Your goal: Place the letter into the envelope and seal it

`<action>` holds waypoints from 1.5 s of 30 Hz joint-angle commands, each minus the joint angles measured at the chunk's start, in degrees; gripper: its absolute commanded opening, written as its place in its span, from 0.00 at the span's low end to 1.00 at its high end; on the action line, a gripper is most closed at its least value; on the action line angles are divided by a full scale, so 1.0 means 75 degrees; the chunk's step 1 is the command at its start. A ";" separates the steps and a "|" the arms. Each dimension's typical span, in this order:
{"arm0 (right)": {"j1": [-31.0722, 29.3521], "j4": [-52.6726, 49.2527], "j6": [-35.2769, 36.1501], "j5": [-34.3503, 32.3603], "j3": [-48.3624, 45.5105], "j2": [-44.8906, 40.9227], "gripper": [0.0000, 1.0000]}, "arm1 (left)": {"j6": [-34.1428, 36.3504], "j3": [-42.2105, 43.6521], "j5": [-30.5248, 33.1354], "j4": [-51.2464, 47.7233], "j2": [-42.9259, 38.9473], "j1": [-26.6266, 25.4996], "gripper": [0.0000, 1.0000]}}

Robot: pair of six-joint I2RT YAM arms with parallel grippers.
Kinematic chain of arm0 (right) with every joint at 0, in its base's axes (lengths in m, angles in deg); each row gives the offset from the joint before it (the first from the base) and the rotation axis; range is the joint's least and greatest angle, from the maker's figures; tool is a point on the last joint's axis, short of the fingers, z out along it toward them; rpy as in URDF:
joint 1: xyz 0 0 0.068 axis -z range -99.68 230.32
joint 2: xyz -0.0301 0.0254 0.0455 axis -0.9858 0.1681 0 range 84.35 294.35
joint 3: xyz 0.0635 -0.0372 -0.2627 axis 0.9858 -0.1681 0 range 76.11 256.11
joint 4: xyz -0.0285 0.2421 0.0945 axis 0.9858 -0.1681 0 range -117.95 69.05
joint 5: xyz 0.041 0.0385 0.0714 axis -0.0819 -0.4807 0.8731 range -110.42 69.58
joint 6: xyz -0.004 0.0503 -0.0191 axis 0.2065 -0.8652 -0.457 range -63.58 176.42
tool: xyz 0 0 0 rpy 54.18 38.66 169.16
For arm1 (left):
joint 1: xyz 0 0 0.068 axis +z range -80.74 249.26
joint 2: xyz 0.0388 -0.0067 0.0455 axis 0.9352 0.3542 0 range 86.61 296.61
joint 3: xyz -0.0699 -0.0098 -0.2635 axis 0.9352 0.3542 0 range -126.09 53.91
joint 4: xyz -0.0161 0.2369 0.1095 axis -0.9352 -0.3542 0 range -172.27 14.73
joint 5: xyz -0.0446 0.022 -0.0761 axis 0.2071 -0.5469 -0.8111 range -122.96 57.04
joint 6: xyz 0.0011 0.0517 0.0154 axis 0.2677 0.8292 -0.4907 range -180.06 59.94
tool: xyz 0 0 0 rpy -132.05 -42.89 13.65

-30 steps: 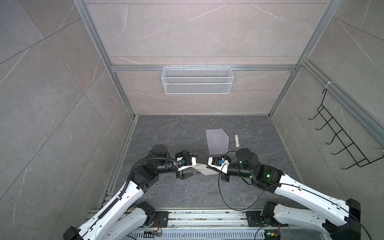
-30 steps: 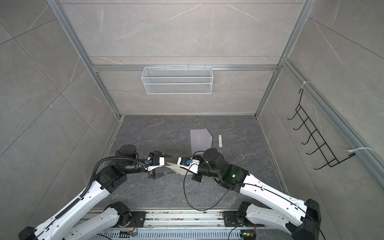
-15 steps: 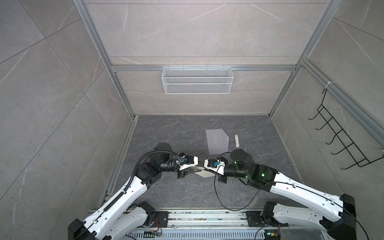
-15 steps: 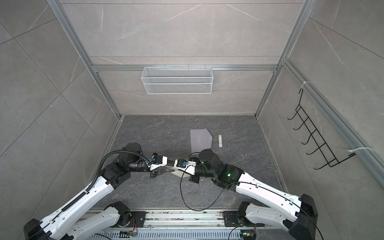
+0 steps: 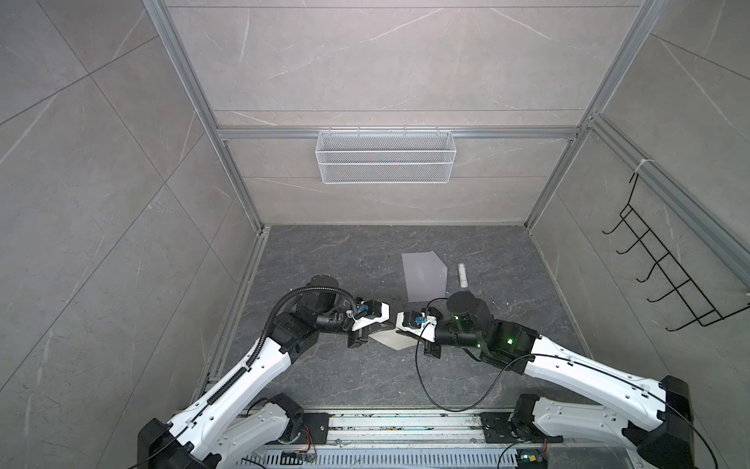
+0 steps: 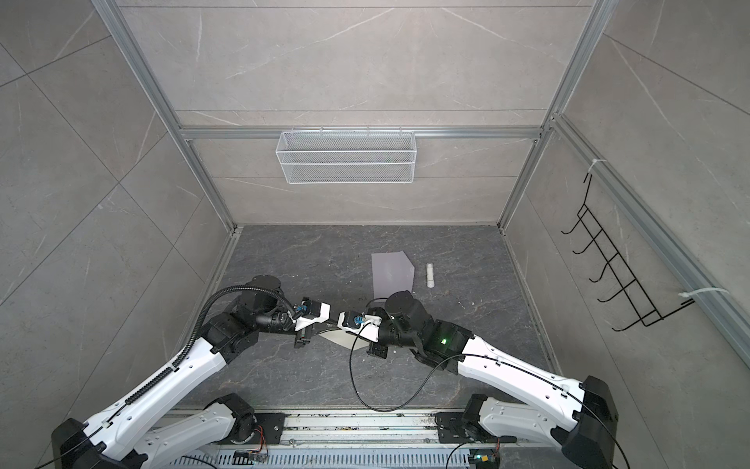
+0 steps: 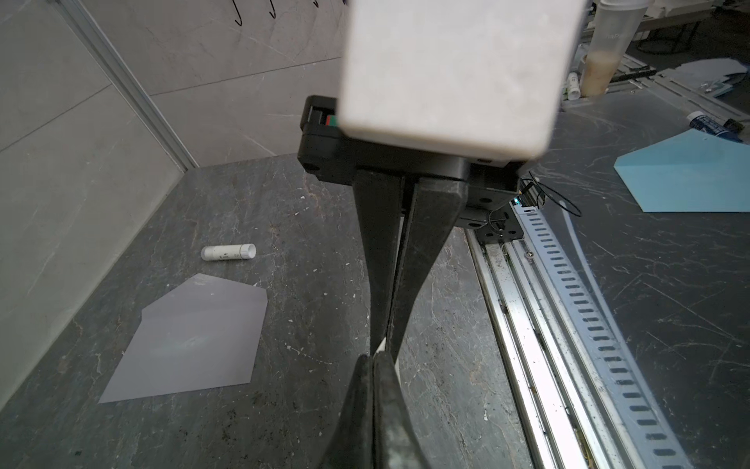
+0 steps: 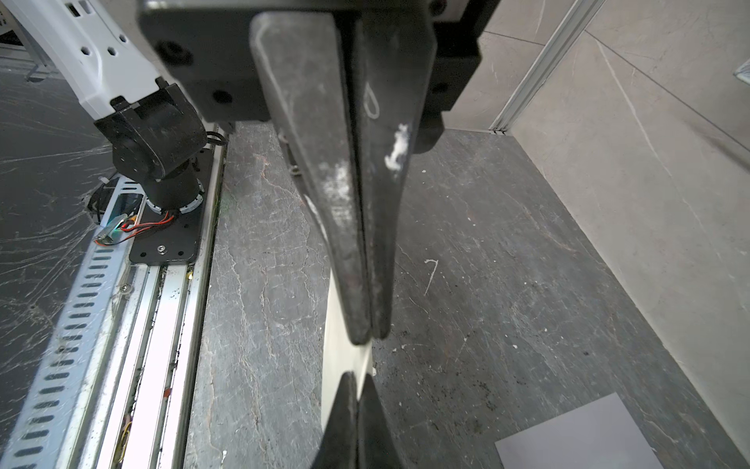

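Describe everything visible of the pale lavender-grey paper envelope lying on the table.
The pale lavender-grey paper envelope lies flat on the dark marbled table. It is matte, smooth and uncreased. Its pointed flap lies open, unsealed, toward a white tube that sits beside it, apart. Nothing rests on it or grips it.

Fig. note, unseen parts | the letter: largely under my two wrists in both top views; only a thin edge-on strip in the wrist views, border unreadable | my left gripper, right gripper: finger roots cut by frame edge | the envelope: cropped at frame edge | white tube: label too small to read
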 commanded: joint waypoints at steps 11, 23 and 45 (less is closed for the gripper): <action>-0.0067 0.0425 -0.0255 -0.0129 0.0048 -0.0293 0.00 | 0.0127 -0.0333 -0.0255 -0.0149 0.0073 0.0047 0.16; -0.0067 0.0423 -0.0260 0.0034 0.0156 -0.0214 0.00 | 0.0121 -0.0332 -0.0275 -0.0149 0.0116 0.0041 0.15; -0.0056 0.0433 -0.0599 -0.0572 -0.0388 -0.0497 0.14 | 0.0156 -0.0282 -0.0136 -0.0085 -0.0055 0.0041 0.00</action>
